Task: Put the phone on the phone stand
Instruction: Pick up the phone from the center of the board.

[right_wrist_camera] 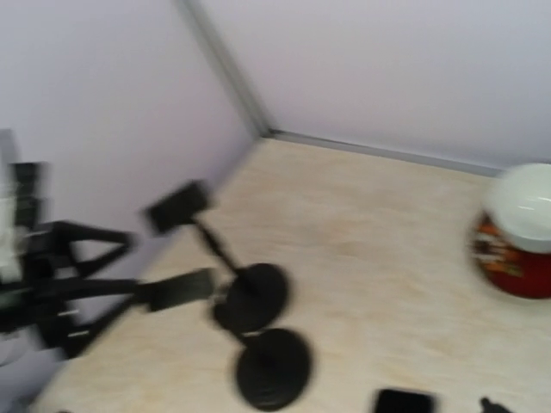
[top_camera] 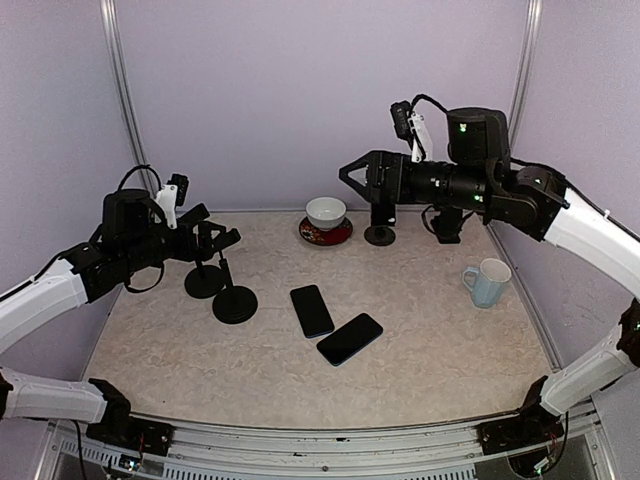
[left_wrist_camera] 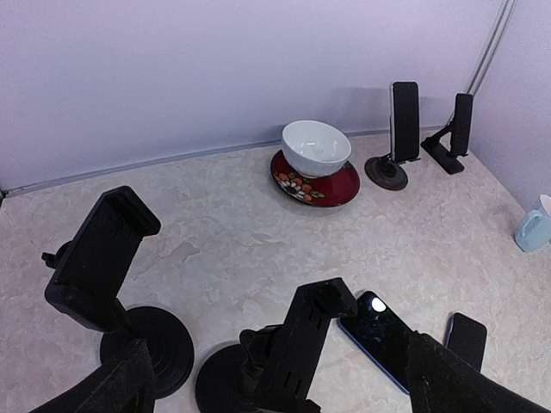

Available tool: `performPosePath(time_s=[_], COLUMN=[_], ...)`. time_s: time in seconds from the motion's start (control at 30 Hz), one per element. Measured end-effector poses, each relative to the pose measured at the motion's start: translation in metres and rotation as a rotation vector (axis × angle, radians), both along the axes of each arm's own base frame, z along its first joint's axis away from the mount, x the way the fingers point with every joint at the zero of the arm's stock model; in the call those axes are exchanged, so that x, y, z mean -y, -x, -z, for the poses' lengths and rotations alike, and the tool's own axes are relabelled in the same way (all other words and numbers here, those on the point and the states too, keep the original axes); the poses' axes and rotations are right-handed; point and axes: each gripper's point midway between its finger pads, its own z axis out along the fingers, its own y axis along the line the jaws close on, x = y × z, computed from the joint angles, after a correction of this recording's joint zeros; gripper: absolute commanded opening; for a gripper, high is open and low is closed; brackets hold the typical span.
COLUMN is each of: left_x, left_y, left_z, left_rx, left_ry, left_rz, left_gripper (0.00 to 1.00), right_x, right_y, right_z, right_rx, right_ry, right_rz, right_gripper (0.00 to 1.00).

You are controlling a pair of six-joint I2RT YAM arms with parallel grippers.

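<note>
Two dark phones lie flat mid-table, one [top_camera: 312, 310] beside the other [top_camera: 350, 338]. Two empty black phone stands [top_camera: 205, 280] [top_camera: 235, 303] stand at the left. My left gripper [top_camera: 215, 228] hovers over them, open and empty. In the left wrist view its fingers [left_wrist_camera: 112, 387] frame the nearer stand [left_wrist_camera: 310, 344], with the other stand [left_wrist_camera: 103, 249] to the left and a phone [left_wrist_camera: 383, 335] just right. My right gripper [top_camera: 348, 171] is raised at the back, seen side-on. The blurred right wrist view shows both stands [right_wrist_camera: 258, 297] and a phone [right_wrist_camera: 403, 402], with my left gripper's fingers at the left.
A white bowl [top_camera: 326, 211] sits on a red plate [top_camera: 340, 236] at the back centre. Two more stands [top_camera: 380, 225] [top_camera: 445, 225] at the back right hold phones [left_wrist_camera: 405, 120] [left_wrist_camera: 462, 123]. A pale blue mug [top_camera: 487, 282] stands at the right.
</note>
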Motion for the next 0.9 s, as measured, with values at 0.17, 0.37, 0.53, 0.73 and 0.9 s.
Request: performPosePath(time_s=[0.17, 0.37, 0.53, 0.73, 0.9], left_x=[0.000, 0.000, -0.002, -0.002, 0.002], left_y=[0.000, 0.001, 0.002, 0.005, 0.007], left_z=[-0.006, -0.009, -0.010, -0.014, -0.014], left_rx=[0.019, 0.027, 0.032, 0.044, 0.043], left_ry=[0.010, 0.014, 0.016, 0.021, 0.019], left_rz=[0.000, 0.000, -0.002, -0.001, 0.008], left_gripper=[0.99, 0.99, 0.99, 0.99, 0.99], right_x=[-0.017, -0.021, -0.016, -0.002, 0.007], right_y=[0.026, 0.031, 0.035, 0.029, 0.014], right_z=[-0.011, -0.015, -0.025, -0.026, 0.009], right_rx=[0.000, -0.002, 0.017, 0.062, 0.061], right_ry=[-0.044, -0.071, -0.102, -0.078, 0.003], right_rz=[-0.083, -0.106, -0.108, -0.007, 0.095], right_gripper=[1.00, 1.00, 1.00, 1.00, 1.00])
